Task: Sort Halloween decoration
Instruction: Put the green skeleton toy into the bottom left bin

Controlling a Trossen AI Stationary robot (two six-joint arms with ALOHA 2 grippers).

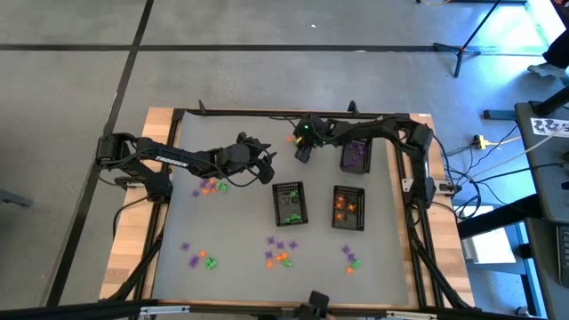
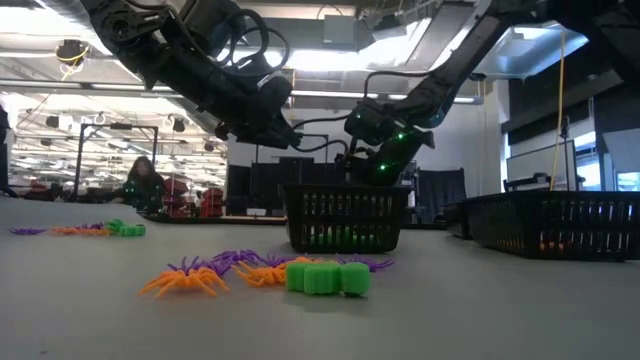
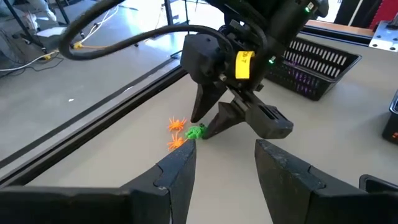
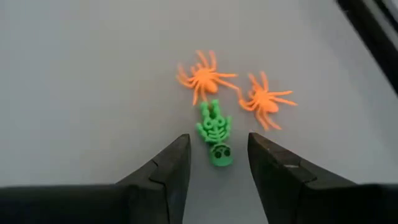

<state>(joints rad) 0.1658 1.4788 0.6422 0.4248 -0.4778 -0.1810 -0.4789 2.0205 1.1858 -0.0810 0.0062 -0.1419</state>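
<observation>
Crowding green skeleton (image 4: 215,134): two orange spiders (image 4: 203,76)

Yellow tag (image 3: 244,65) on the right arm's wrist: bears dark marks, too small and tilted to read.
Printed sheet (image 1: 551,125) beside the table: black patterned marks, no readable words.
Elsewhere: no text, brand or number can be read.

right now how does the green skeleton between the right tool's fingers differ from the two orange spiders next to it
The green skeleton is long and narrow with a round skull; each orange spider is round-bodied with splayed legs. The skeleton's skull lies in the gap of the open right tool; the spiders lie beyond the fingertips, outside the gap. All three are small plastic toys lying flat on the grey table.
</observation>
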